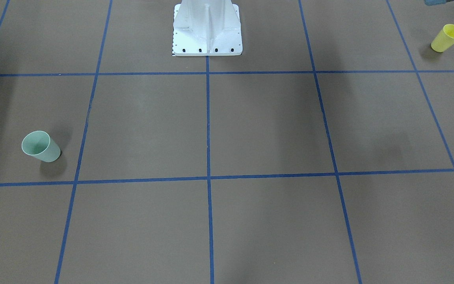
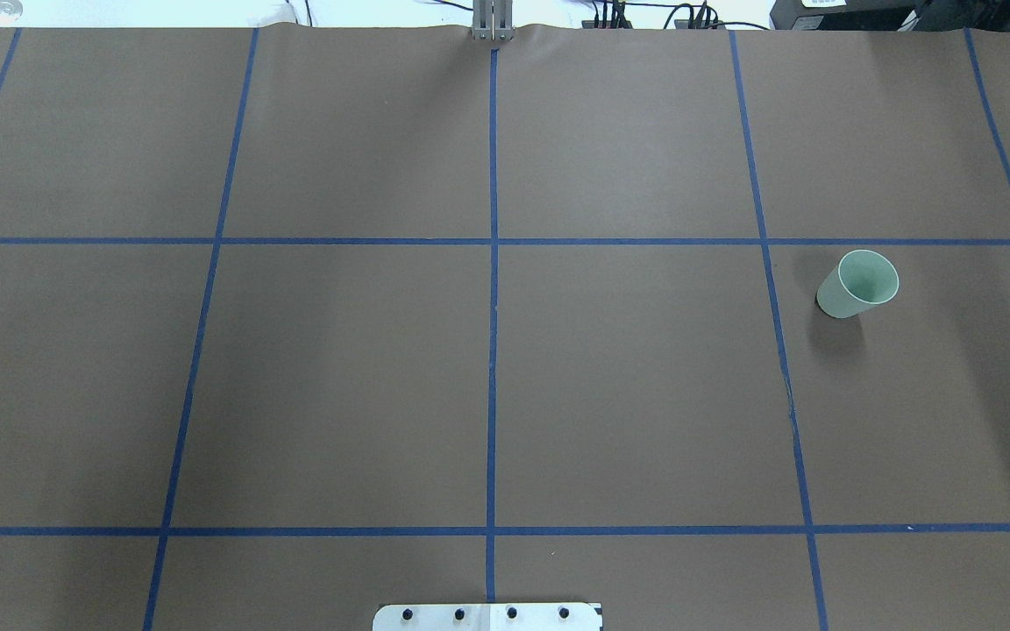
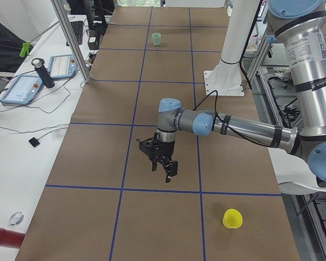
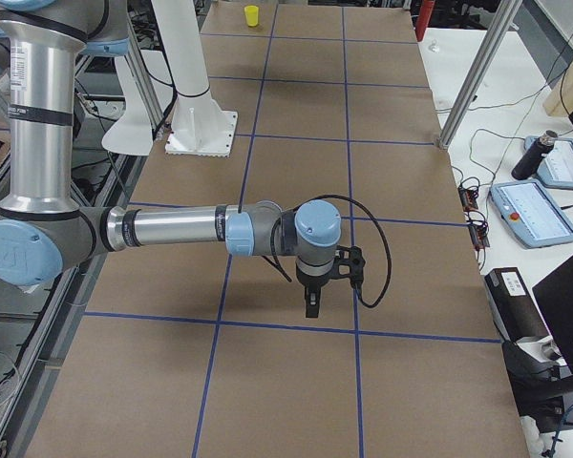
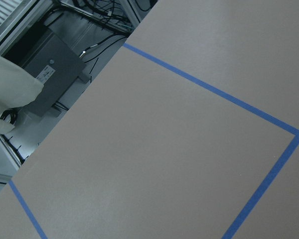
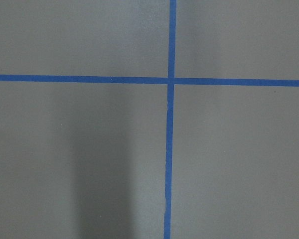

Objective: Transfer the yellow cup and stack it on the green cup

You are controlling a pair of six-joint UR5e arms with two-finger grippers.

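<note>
The yellow cup (image 1: 447, 38) stands upright near the table's end on my left side; it also shows in the exterior left view (image 3: 232, 219) and, far off, in the exterior right view (image 4: 252, 14). The green cup (image 2: 856, 285) stands upright on my right side, also seen front-facing (image 1: 41, 146) and exterior left (image 3: 156, 39). My left gripper (image 3: 164, 163) hangs above the table, apart from the yellow cup and holding nothing. My right gripper (image 4: 312, 303) hangs above the table, holding nothing. Both show only in side views; the left one is open, but I cannot tell whether the right one is open or shut.
The white robot pedestal (image 1: 207, 29) stands at mid table. Blue tape lines (image 2: 493, 263) divide the brown surface. A side bench holds tablets (image 3: 22, 87) and a black bottle (image 3: 43, 72). Metal posts (image 3: 70, 38) stand at the table's edge. The left wrist view shows the table edge with equipment below (image 5: 50, 64).
</note>
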